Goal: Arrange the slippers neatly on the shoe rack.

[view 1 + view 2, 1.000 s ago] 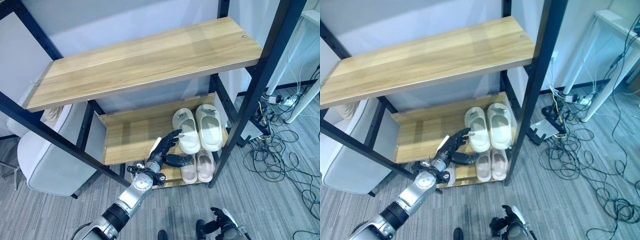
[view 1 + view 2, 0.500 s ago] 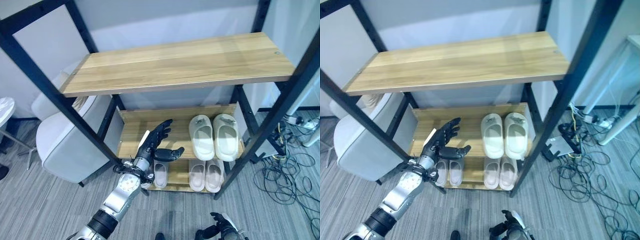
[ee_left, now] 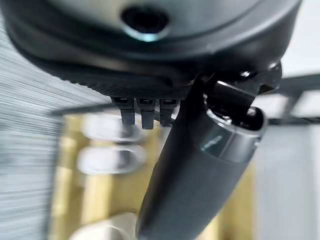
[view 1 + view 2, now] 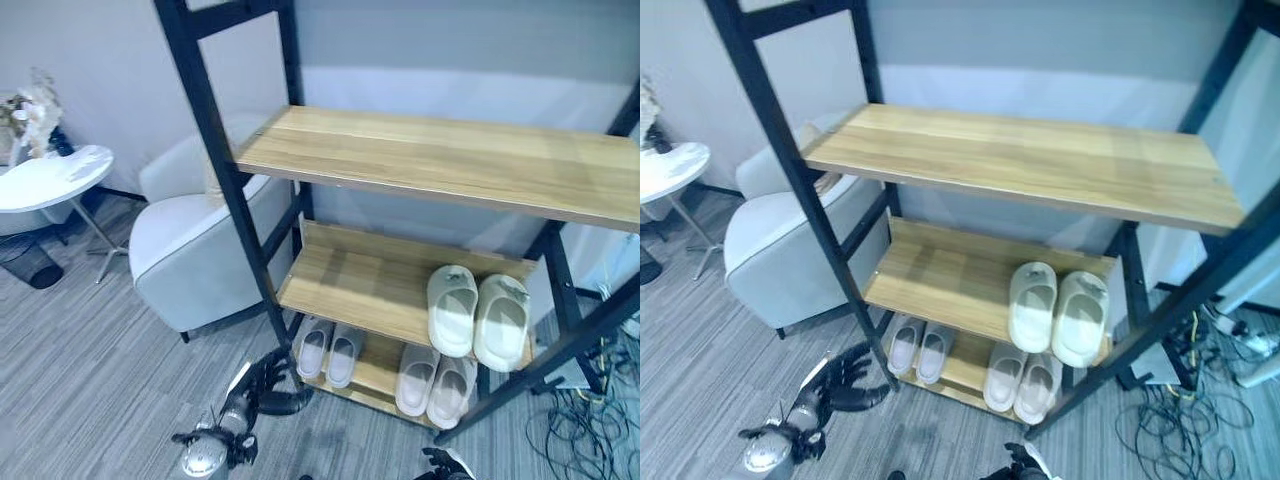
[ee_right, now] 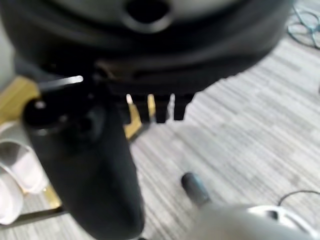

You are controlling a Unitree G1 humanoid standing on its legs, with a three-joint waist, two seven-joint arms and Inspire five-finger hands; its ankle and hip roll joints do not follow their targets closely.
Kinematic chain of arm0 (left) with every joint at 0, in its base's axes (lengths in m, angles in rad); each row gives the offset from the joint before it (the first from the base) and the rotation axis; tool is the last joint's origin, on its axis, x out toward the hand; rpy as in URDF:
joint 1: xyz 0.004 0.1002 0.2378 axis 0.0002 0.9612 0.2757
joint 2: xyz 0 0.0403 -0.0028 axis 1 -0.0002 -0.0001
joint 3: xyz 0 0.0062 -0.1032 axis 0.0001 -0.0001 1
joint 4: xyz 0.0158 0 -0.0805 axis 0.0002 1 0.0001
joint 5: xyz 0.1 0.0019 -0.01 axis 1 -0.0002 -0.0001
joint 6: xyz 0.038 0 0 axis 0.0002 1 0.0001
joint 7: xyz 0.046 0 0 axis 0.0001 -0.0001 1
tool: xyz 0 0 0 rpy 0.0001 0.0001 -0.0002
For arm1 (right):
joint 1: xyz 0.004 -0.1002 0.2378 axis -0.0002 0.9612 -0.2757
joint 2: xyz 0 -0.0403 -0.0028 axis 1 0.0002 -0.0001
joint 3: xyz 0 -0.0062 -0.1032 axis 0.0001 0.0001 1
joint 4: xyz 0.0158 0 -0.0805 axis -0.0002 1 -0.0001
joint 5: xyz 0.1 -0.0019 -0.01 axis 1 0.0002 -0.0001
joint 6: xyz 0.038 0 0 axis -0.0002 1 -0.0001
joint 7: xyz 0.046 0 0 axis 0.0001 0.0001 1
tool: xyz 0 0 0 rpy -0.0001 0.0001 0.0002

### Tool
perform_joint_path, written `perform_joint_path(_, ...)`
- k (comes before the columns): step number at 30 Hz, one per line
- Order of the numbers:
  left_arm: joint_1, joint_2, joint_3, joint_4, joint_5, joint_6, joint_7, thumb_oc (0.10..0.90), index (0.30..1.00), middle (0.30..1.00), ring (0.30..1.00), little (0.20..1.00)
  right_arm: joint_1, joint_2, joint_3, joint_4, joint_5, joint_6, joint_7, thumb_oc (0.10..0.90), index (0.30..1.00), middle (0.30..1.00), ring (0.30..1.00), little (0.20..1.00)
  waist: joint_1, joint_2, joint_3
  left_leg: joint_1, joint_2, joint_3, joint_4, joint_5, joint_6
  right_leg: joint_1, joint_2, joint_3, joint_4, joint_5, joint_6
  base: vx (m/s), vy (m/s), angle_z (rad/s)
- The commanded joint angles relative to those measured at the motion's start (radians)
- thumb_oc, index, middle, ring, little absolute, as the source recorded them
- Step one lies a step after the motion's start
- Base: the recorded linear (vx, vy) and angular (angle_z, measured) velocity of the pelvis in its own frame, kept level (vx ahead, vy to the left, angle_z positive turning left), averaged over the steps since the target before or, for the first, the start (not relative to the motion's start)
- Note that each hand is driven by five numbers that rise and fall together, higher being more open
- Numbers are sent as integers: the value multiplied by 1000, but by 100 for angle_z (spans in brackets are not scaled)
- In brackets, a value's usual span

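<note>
The shoe rack has wooden shelves in a black frame. A cream pair of slippers lies side by side at the right of the middle shelf. On the bottom shelf are two pale pink pairs, one at the left and one at the right. My left hand hangs in front of the rack's lower left corner, fingers straight, thumb out, holding nothing. My right hand stays well above the floor, relaxed and empty; its wrist view catches slippers off to one side.
A grey armchair stands just left of the rack, behind the black front post. Farther left are a white round side table and a dark bin. Loose cables lie on the carpet at the right.
The camera has swung left, so the whole picture shifted. My left hand has moved back and left from in front of the middle shelf, sinking only a little. The slippers lie as before.
</note>
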Motion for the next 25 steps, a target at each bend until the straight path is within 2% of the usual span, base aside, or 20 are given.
perform_joint_path(1, -70, 13, 3, -15, 90, -70, -23, 800, 900, 900, 900, 900, -2, 14, 7, -19, 0, -32, -3, 800, 900, 900, 900, 900, 0, -30, -53, -43, -28, 68, 3, -29, -9, -4, -31, -25, 13, -90, 62, -16, 22, 4)
perform_joint_path(11, -118, -99, 52, 483, 257, -39, 38, 800, 900, 900, 900, 900, 36, -2, -10, -12, 4, -41, 7, 800, 900, 900, 900, 900, -28, -38, -45, -31, -28, 73, 3, -33, -3, 8, -31, -26, 13, -91, 57, -9, 15, 3)
perform_joint_path(12, -120, -101, 52, 486, 257, -41, 39, 800, 900, 900, 900, 900, 35, -3, -10, -11, 4, -42, 7, 800, 900, 900, 900, 900, -28, -38, -44, -30, -27, 73, 3, -33, -3, 8, -31, -26, 13, -91, 57, -8, 14, 4)
perform_joint_path(16, -192, -166, 77, 767, 340, -40, 81, 800, 900, 900, 900, 900, 24, 2, -9, 37, 1, -39, 8, 800, 900, 900, 900, 900, -42, -37, -48, -21, -23, 95, 3, -39, -1, 7, -30, -7, 13, -91, 57, -12, 31, 2)
perform_joint_path(20, -218, -196, 93, 878, 366, -37, 107, 800, 900, 900, 900, 900, 18, 3, -5, 62, 0, -38, 8, 800, 900, 900, 900, 900, -52, -34, -52, -14, -19, 116, 3, -43, 1, 3, -28, 12, 13, -90, 56, -8, 26, -18)
perform_joint_path(25, -231, -215, 99, 933, 396, -35, 122, 800, 900, 900, 900, 900, 15, 7, 1, 76, -1, -38, 12, 800, 900, 900, 900, 900, -61, -28, -56, -7, -16, 138, 3, -48, 5, -3, -28, 35, 13, -87, 58, -9, 22, -17)
